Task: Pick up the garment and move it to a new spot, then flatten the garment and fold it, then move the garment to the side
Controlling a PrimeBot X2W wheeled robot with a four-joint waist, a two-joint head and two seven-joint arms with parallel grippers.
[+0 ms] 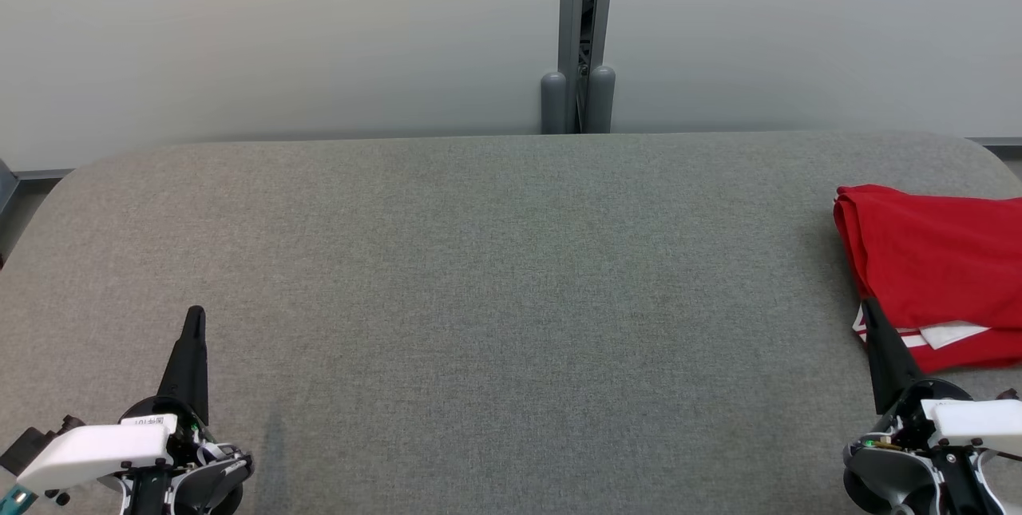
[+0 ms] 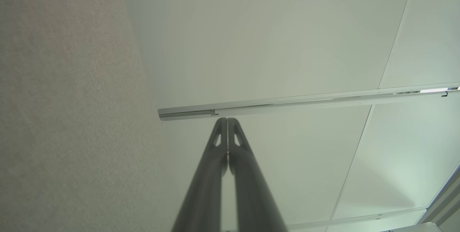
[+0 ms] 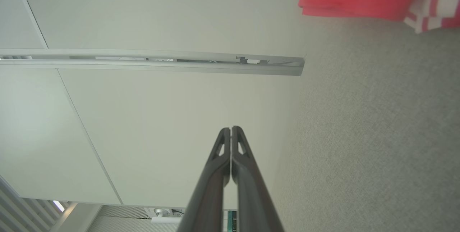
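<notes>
The left gripper point(image 1: 194, 322) hung over the near edge of the grey cloth-covered table point(image 1: 511, 259). Its two dark fingers were pressed together at the tips, with nothing between them. The right gripper point(image 1: 870, 314) was the same, fingertips against each other and empty. Both pointed away from the robot, toward the pale wall panels point(image 1: 279, 36) behind the table.

The red garment point(image 1: 930, 255) lay folded on the table, just ahead of the right gripper and off to its outer side, and it ran past the edge of the head view. In that view the right fingertips overlapped its near corner, but the right wrist view showed the cloth off to one side, apart from the fingers. A white trim point(image 1: 950, 334) with red stripes showed at the fold nearest that gripper. The garment was well apart from the left gripper, across the width of the table. Far ahead, between the two grippers, a grey post point(image 1: 579, 100) stood where the wall panels met.
</notes>
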